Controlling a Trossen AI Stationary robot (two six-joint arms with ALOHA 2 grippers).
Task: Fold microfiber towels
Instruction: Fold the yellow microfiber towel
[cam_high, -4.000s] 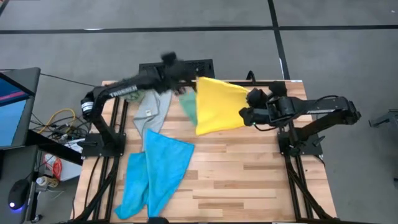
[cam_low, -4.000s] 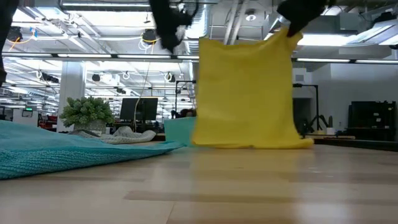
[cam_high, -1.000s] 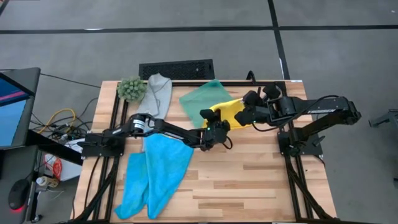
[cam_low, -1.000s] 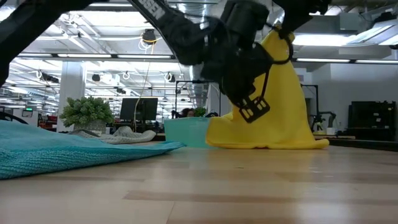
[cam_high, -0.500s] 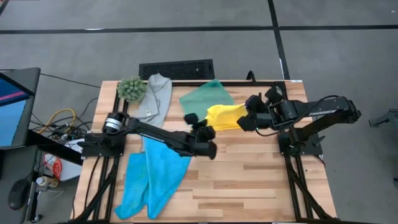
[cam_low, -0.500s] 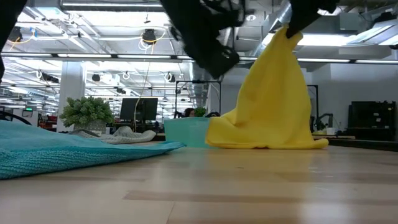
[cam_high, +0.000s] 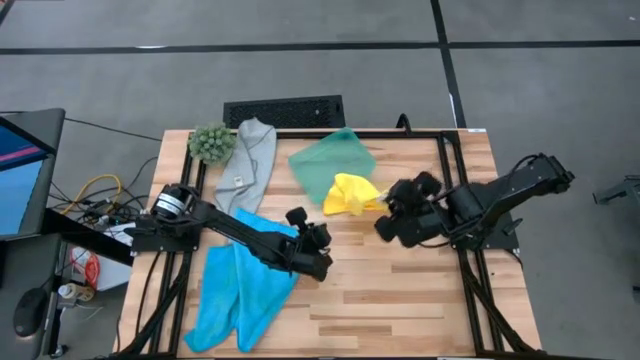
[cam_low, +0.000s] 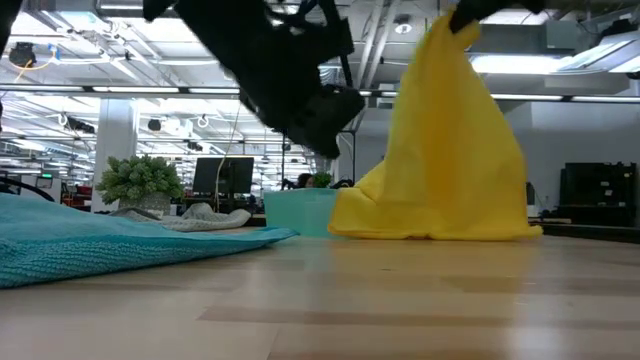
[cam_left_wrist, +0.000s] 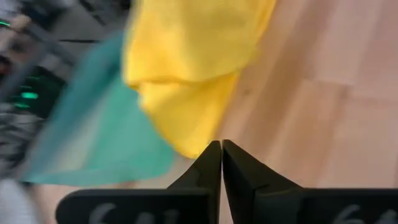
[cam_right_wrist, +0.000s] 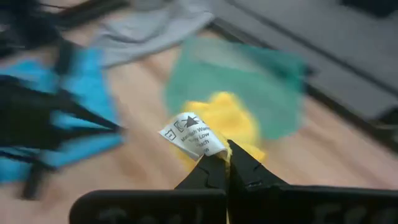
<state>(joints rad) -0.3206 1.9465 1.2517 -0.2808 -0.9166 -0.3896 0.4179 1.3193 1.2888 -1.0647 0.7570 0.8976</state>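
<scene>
The yellow towel (cam_high: 350, 194) hangs from my right gripper (cam_high: 386, 222), which is shut on it; the towel's lower end lies bunched on the table beside the teal towel (cam_high: 333, 160). In the low view the yellow towel (cam_low: 450, 150) forms a tall cone. My left gripper (cam_high: 303, 224) is shut and empty, raised over the table near the middle, on the near left of the yellow towel (cam_left_wrist: 186, 74). Two blue towels (cam_high: 250, 280) lie spread at the near left. The grey towel (cam_high: 250, 160) lies at the far left. My right gripper pinches the yellow towel between its two fingers at a corner next to the white tag (cam_right_wrist: 191, 139). The fingers come from above, slanting down. The towel hangs below them, its top (cam_low: 448, 25) lifted and its lower end (cam_low: 420, 225) on the table.
A fuzzy green plant ball (cam_high: 210, 142) sits at the far left corner. The teal towel also shows in the low view (cam_low: 295, 212), behind the yellow towel. My left arm (cam_high: 230, 228) reaches over the blue towels. Bare wood lies at the table's near right (cam_high: 400, 300).
My left gripper has drawn back from the yellow towel toward the table's near edge. My right gripper has carried the held corner toward the near edge and a little left; the towel's lower end has stayed on the table by the teal towel.
</scene>
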